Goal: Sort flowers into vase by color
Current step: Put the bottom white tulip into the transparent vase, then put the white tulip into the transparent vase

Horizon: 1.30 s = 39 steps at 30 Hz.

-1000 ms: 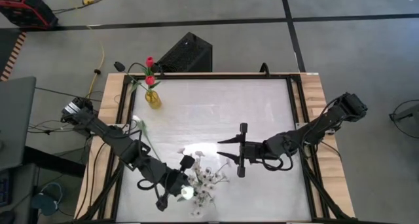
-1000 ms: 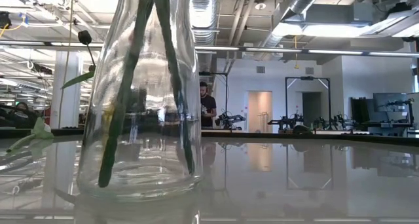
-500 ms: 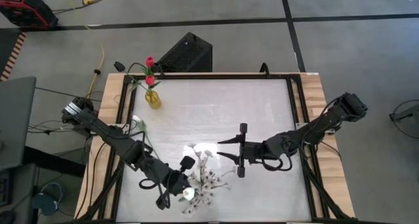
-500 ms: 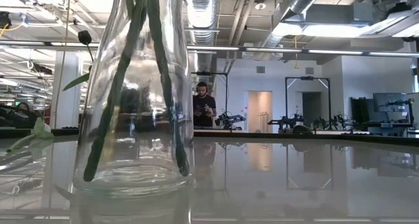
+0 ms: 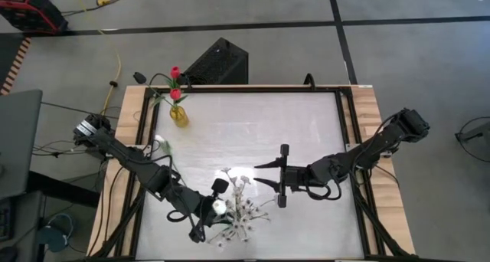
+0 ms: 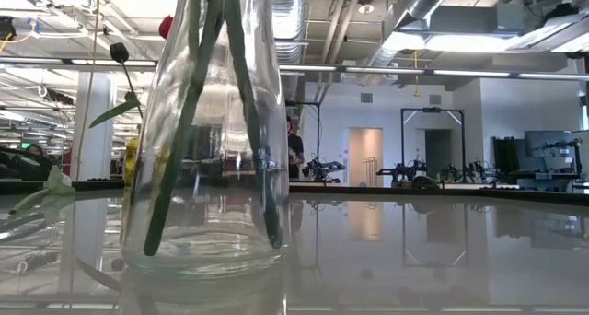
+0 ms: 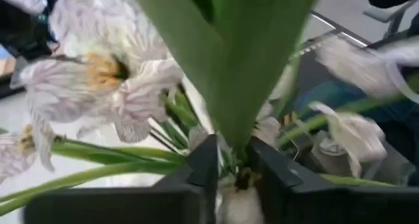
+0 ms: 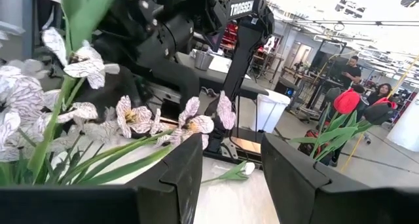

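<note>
A clear glass vase (image 6: 207, 168) holds green stems and a bunch of small white blossoms (image 5: 241, 208) near the table's front middle. My left gripper (image 5: 217, 208) is right beside that bunch, on its left, starting to open around a white tulip (image 5: 219, 207). My right gripper (image 5: 260, 175) is open and empty, level just right of the blossoms, which it faces (image 8: 131, 116). A small yellow vase (image 5: 178, 115) at the far left holds red tulips (image 5: 175, 82) and a dark tulip (image 5: 139, 78). My left gripper has the white tulip between its two fingers (image 7: 204, 164), where a broad green leaf (image 7: 229, 67) rises from a white part (image 7: 237, 203). The fingers come slanting down from the table's left. The tulip is clear of the table, and where its stem ends is hidden among the blossoms.
Another pale flower (image 5: 161, 143) lies on the table at the left, its stem running toward the near edge. A black box (image 5: 218, 61) stands behind the far edge. The table's middle and right side are bare. People stand in the room beyond (image 8: 353, 70).
My left gripper has gone a little toward the table's far edge with the white tulip head, starting to open. In the low view the clear vase has shifted slightly left and then back right, and the stems in it have swayed.
</note>
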Tool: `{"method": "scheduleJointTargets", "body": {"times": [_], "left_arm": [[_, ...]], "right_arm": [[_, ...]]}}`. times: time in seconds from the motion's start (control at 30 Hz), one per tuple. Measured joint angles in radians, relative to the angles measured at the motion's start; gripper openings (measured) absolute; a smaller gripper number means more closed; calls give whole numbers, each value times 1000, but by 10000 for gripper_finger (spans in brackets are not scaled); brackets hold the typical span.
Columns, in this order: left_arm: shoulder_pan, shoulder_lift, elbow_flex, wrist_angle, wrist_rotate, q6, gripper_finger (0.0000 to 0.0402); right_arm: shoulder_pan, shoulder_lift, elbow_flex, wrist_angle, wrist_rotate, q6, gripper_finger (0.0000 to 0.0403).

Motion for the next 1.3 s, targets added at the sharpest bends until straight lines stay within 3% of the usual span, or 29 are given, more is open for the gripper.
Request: {"method": "scheduleJointTargets", "body": {"times": [0.13, 0.37, 0.53, 0.73, 0.87, 1.0, 1.1, 1.3], "left_arm": [[1, -6, 3, -31, 11, -56, 121], [5, -7, 126, -275, 26, -133, 203], [5, -8, 256, -504, 22, -165, 221], [9, -12, 369, -965, -71, -408, 222], [8, -20, 369, -1199, -121, -544, 222], [9, -22, 348, -1373, -194, -562, 222], [17, -22, 278, -1431, -236, -506, 222], [70, -22, 46, -1419, -171, -252, 222]], "right_arm": [[0, 0, 0, -4, 0, 0, 180], [0, 0, 0, -5, 0, -8, 180], [0, 0, 0, -6, 0, -8, 180], [8, 0, 0, -25, 0, -7, 180], [14, 0, 0, -36, 0, -1, 180], [14, 0, 0, -59, 0, 2, 180], [15, 0, 0, -78, 0, 11, 180], [15, 0, 0, -81, 0, 26, 180]]}}
